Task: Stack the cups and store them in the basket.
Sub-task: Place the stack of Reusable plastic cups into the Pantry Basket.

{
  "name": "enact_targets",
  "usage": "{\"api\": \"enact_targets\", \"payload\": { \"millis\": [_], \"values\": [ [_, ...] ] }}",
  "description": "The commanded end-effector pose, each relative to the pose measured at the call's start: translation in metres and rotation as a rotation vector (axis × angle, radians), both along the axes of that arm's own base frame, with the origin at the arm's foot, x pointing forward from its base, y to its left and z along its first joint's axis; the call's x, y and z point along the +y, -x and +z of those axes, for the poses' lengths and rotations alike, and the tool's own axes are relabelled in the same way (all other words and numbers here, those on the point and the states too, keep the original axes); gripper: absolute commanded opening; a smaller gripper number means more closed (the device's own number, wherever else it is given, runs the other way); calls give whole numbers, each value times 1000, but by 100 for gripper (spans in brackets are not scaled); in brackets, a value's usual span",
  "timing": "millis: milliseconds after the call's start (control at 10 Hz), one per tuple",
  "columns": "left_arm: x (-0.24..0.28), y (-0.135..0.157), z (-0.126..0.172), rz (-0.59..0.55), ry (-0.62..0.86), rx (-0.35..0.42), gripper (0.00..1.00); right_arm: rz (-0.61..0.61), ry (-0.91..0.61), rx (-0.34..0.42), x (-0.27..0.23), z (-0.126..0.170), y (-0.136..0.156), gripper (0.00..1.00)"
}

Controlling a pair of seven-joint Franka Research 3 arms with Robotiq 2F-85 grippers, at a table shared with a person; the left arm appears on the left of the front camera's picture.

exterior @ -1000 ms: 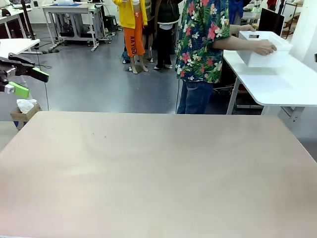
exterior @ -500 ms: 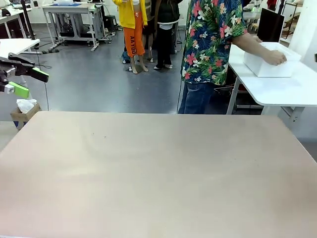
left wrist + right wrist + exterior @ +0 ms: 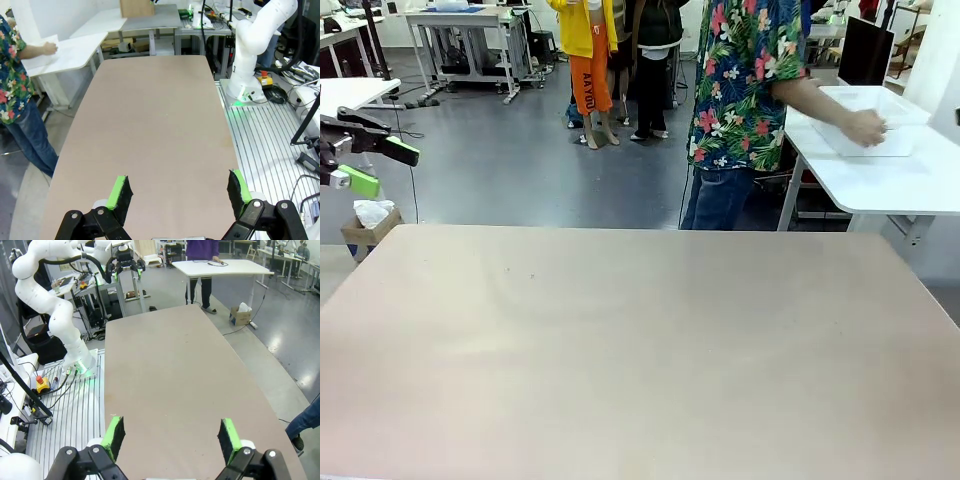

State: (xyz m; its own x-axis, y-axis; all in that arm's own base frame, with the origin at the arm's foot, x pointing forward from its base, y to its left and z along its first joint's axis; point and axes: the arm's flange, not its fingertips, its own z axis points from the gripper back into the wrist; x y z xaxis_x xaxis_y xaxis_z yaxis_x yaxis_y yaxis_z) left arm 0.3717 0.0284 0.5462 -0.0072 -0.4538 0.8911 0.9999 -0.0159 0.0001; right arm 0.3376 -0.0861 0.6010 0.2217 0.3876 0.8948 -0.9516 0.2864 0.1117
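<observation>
Robotics lab — robot arm (image 3: 255,35), workbenches (image 3: 470,20).

Counter (image 3: 640,350): smooth matt laminate, pale beige, faintly scuffed. 
Basket (image 3: 868,122), upper right of the front view: white plastic, smooth, blurred under the person's hand (image 3: 865,127). 
Side table (image 3: 880,180): white, smooth, slight sheen. 
Person's shirt (image 3: 745,80): printed floral cloth, soft. 
Left tool (image 3: 180,192): black hard plastic or metal, matt; green pads (image 3: 120,192) rubbery. 
Right tool (image 3: 170,437): same finish. 
Floor (image 3: 550,170): grey, glossy, reflective. 
Robot base plate (image 3: 270,145): ribbed bare metal.
</observation>
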Motion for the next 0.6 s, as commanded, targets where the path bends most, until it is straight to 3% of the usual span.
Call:
{"api": "enact_targets", "payload": {
  "millis": [0, 500],
  "values": [
    [1, 1, 3, -9, -4, 5, 100, 6, -15, -15, 0, 2, 0, 100],
    [1, 1, 3, -9, -4, 5, 100, 6, -15, -15, 0, 2, 0, 100]
  ]
}}
